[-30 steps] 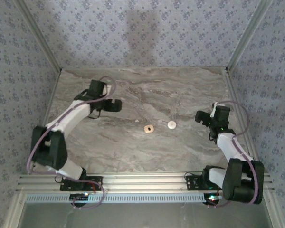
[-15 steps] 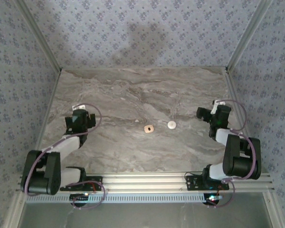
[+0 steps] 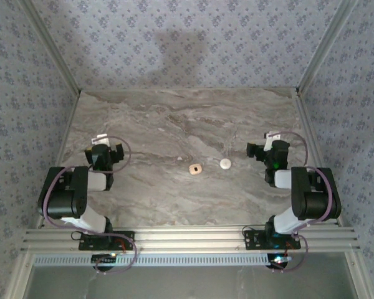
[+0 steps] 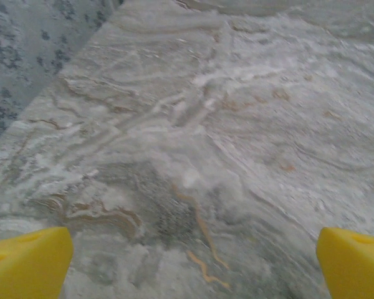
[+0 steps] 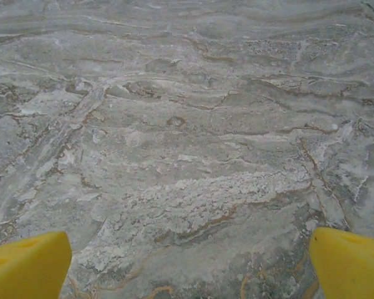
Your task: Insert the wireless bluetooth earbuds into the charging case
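Fingers L [image 4: 25, 261] & fingers R [image 5: 349, 265] wide, empty, over marble tbl [image 3: 174, 124].

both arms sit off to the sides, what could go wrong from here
1. The tan round piece and the white round piece are tiny and lie close together mid-table; reaching for one could nudge the other away.
2. The left gripper and right gripper, jaws open, each face bare marble of the table, so a reach would likely need re-aiming first.

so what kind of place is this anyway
Probably a robot data-collection cell, not a home: a marble-patterned tabletop boxed in by patterned walls, with the left arm and right arm bolted to an aluminium rail.
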